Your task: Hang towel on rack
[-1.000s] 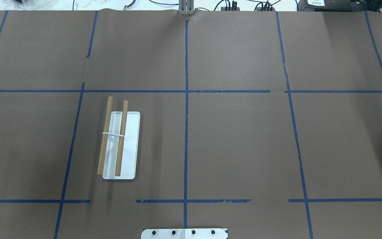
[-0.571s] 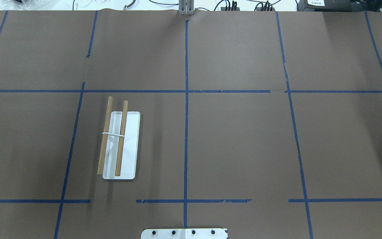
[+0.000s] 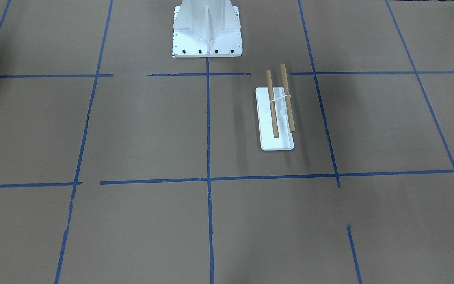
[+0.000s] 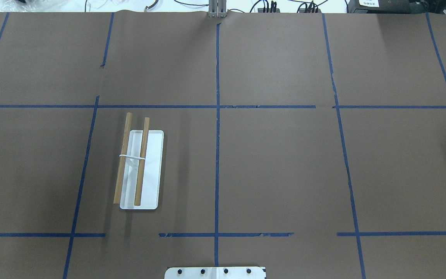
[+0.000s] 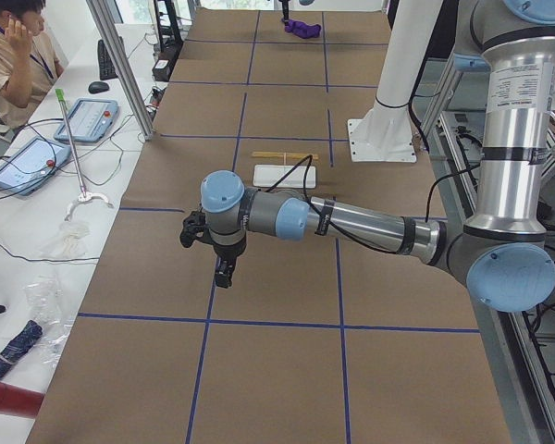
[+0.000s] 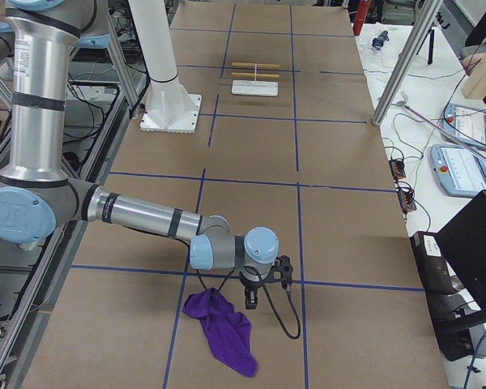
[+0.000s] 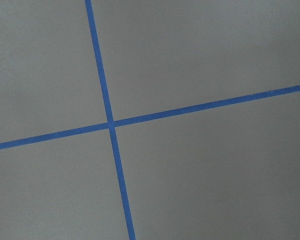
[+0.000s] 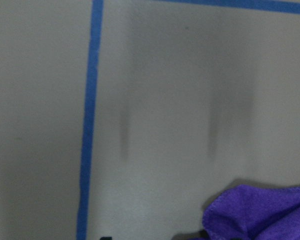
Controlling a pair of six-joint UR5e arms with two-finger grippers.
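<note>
1. The towel [image 6: 223, 328] lies crumpled on the counter [image 6: 340, 203] at the robot's right end. It shows only in the side views and at the lower corner of the right wrist view.
2. The rack [image 4: 141, 166] stands on the robot's left half of the counter, well apart from the towel. Both dowels [image 3: 274, 118] are bare over the white base [image 3: 278, 144].
3. The right tool [image 6: 252, 304] hangs just beside the towel, by a crossing of blue tape [image 8: 90, 125]. Its fingers are apart.
4. The left tool [image 5: 224, 275] hangs over the counter on the left side, apart from the rack. Its finger state cannot be told.
5. The step in hand is judged to be the approach to the towel, and no grasp is evident.
6. Seize the towel at an edge or corner rather than the bunched middle, so that the cloth falls open when raised.
7. Lift until the limp cloth hangs clear of the counter before crossing to the rack.
8. Lay it across a dowel with similar lengths on either side. The rack looks light, so a dragging cloth may shift or tip it.
</note>
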